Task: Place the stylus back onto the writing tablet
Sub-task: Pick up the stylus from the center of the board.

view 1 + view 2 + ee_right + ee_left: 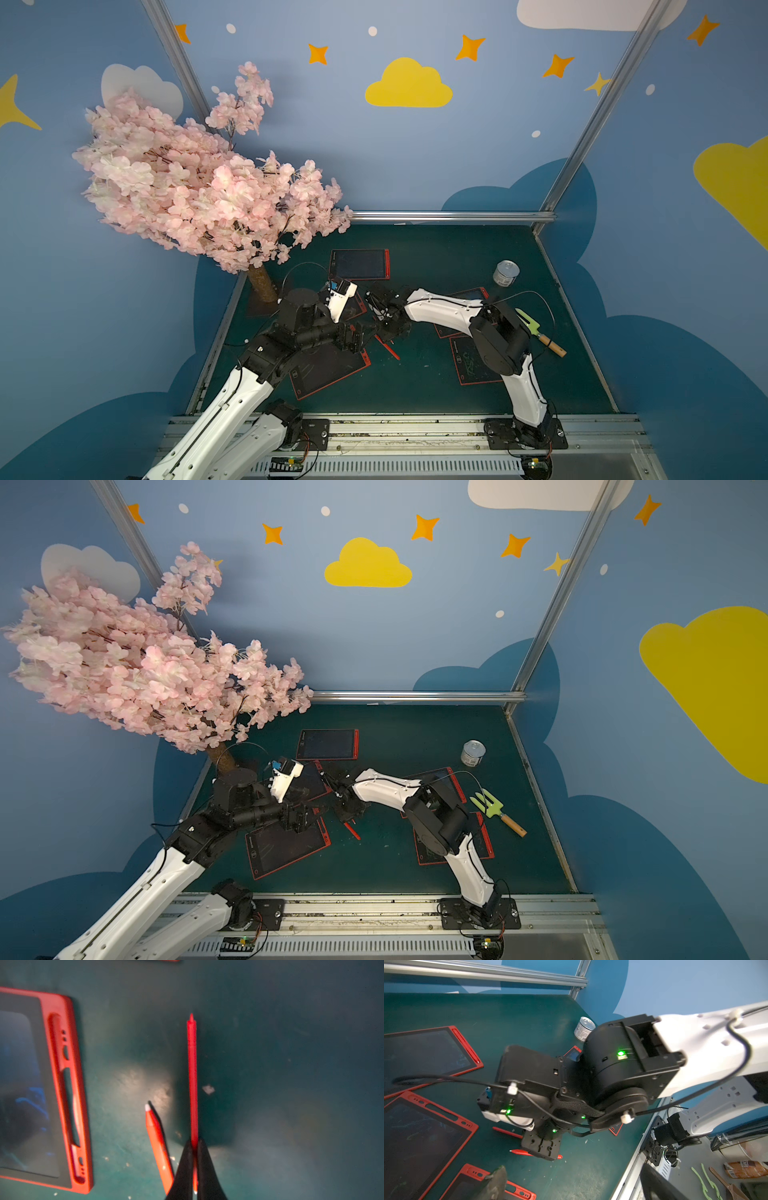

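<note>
Mid-counter, right gripper jaws pinched on one end of the thin red plastic stylus, low over dark green counter. Step: pickup, likely. Next: carry left, align over empty slot of red-framed black writing tablet. Left gripper jaws wide, empty

**A:** What colour is the stylus?

**B:** Plain bright red. The second stylus, just beside it, is orange-red with a white tip.

**A:** And the writing tablet near the stylus?

**B:** It has a red frame and a dark grey screen. The table is dark green. The tree, well apart from the stylus, has pale pink blossom.
</note>
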`<state>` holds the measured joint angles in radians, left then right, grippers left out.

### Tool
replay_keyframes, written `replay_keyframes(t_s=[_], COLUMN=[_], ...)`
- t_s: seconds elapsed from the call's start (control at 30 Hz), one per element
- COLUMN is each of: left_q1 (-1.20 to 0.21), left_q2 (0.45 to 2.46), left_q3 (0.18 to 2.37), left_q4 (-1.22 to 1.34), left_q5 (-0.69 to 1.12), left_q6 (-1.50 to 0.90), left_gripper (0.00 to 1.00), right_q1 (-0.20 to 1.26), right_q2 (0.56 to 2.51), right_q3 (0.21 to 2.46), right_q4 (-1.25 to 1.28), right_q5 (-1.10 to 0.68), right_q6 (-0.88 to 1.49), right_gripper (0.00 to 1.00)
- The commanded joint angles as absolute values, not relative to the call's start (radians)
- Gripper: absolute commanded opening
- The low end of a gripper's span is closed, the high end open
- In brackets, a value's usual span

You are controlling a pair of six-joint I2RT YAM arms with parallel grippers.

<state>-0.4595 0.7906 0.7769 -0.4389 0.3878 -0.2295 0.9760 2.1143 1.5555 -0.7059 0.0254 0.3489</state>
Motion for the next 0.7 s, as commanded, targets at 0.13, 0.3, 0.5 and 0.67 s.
replay_keyframes(t_s=[0.13, 0.3, 0.5, 0.67], left_q1=[-0.463, -0.465, -0.466, -0.468], left_q2=[0.812, 0.855, 0.973, 1.020], left_q3=[0.779, 0.742, 0.718, 0.665], left_q4=[-0.479, -0.423, -0.293, -0.125], left_q5=[0.296, 0.326, 0.368, 0.402], left_q6=[-0.435, -0.572, -0.741, -0.833], left_gripper=[0.97, 0.96, 0.87, 0.77], right_q1=[0.888, 0.846, 0.833, 0.829], right_q2=[1.940, 1.812, 1.699, 1.646], right_q3=[1.365, 1.249, 1.220, 1.230], right_q4=[-0.649, -0.582, -0.566, -0.563], right_q5=[-0.036, -0.096, -0.139, -0.187], right_q6=[0.383, 0.395, 0.401, 0.403], right_gripper=[0.01, 0.01, 0.01, 0.02])
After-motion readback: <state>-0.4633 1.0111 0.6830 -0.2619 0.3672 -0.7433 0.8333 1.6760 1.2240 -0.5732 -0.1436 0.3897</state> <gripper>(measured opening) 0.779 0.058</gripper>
